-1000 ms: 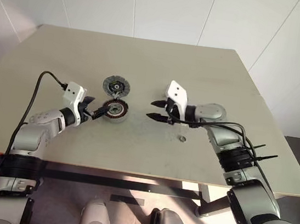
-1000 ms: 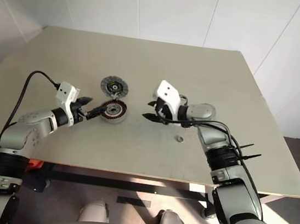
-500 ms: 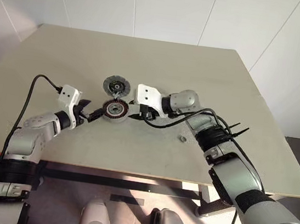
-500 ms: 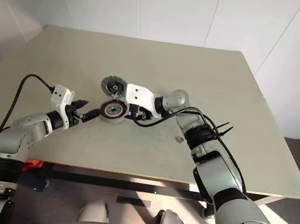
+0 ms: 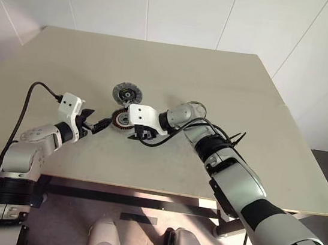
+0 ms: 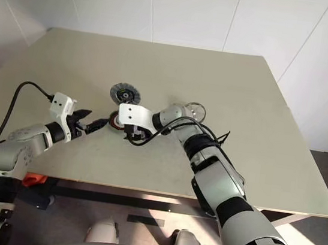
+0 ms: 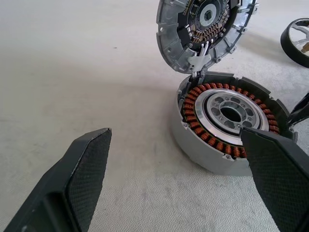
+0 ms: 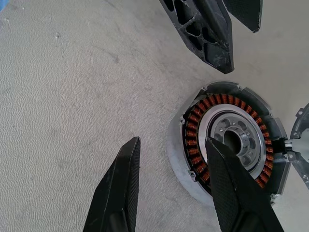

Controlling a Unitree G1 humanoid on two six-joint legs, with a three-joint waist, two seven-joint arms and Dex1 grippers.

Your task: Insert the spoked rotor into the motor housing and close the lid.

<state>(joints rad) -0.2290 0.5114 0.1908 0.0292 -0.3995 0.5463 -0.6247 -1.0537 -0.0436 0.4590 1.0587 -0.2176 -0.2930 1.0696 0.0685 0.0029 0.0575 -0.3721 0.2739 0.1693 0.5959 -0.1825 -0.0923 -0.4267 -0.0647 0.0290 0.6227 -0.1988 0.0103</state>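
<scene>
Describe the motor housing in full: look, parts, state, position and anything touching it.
The motor housing is a round, shallow grey metal cup sitting flat on the table. Inside, a ring of copper-red windings surrounds a silvery central hub with small holes and an open bore; no rotor is in it. The lid stands open, joined at its far edge. The left gripper is to the left of it, fingers wide. The right gripper hovers above with one finger over its rim; contact is unclear.
</scene>
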